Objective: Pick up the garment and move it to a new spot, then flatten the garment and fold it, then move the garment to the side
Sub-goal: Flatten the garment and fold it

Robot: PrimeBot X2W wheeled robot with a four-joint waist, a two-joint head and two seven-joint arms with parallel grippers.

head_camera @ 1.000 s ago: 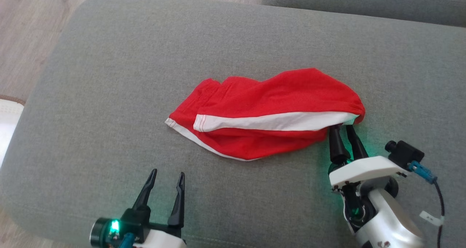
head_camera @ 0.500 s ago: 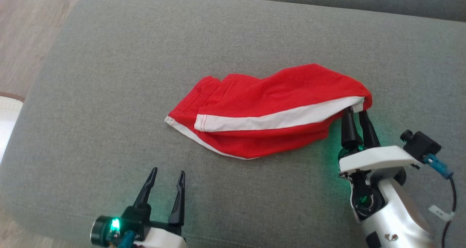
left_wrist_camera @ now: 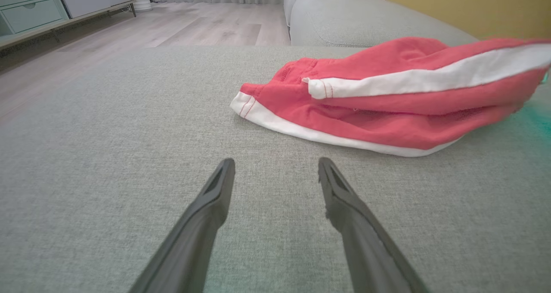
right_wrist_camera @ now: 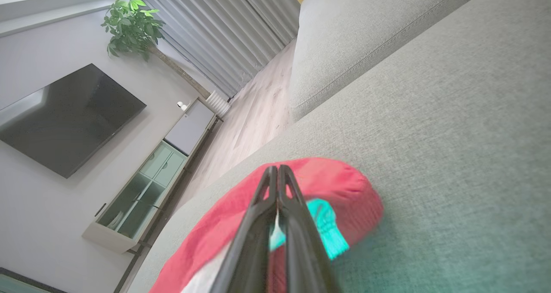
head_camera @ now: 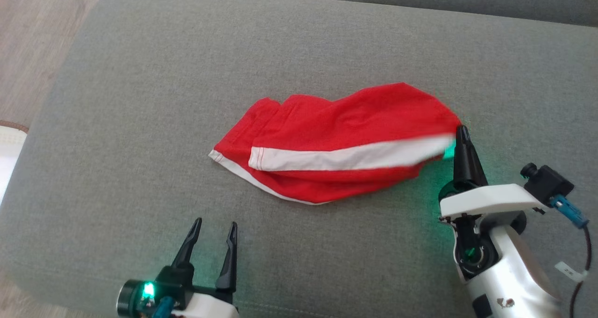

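Near edge, left: left gripper (head_camera: 216, 222), fingers apart, well short of the cloth. Centre of grey cushion (head_camera: 140, 98): red garment (head_camera: 345, 126), white-striped, crumpled. Right: right gripper (head_camera: 461, 130), fingers together, at the garment's right end.

Red garment (head_camera: 336, 126), white stripe and hem, rumpled, doubled over, lying mid grey cushion (head_camera: 140, 98), stretched left-right

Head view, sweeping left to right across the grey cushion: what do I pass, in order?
left gripper, open → garment, red with white trim → right gripper, shut at the garment's right end
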